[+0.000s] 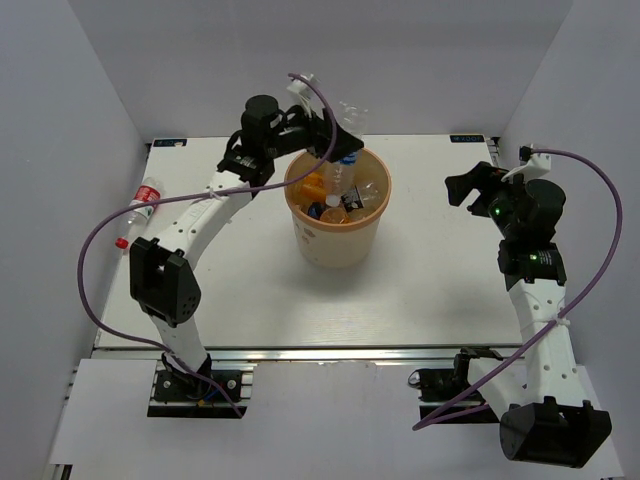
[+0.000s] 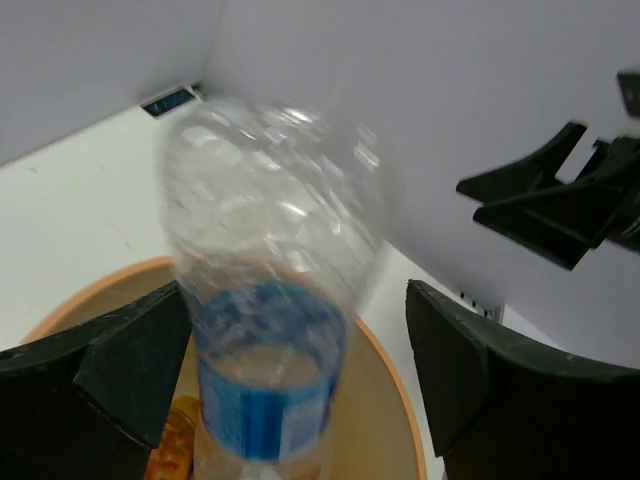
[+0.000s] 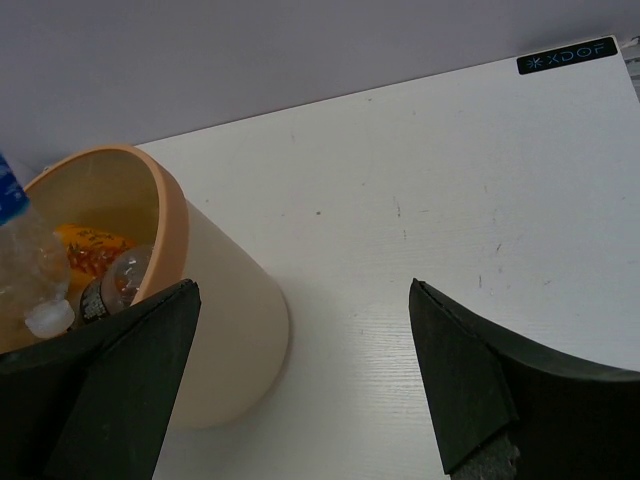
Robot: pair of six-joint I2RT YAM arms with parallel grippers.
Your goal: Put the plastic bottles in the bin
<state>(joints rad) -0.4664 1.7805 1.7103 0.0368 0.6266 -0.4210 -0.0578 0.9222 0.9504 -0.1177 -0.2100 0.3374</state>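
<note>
The tan bin [image 1: 335, 245] stands mid-table and holds several plastic bottles, orange ones [image 1: 335, 213] and clear ones. My left gripper [image 1: 335, 142] hangs over its far rim, open. A clear bottle with a blue label [image 2: 270, 300] sits blurred between the fingers, neck down over the bin's mouth [image 2: 385, 370], with a wide gap to the right finger [image 2: 470, 370]. Another bottle with a red label [image 1: 147, 195] lies along the table's left edge. My right gripper [image 1: 470, 188] is open and empty, right of the bin [image 3: 230, 320].
White walls close in on the table's back and sides. The red-labelled bottle's red cap [image 1: 121, 242] lies beside the left arm's cable. The right gripper's black fingers [image 2: 560, 205] show beyond the bin in the left wrist view.
</note>
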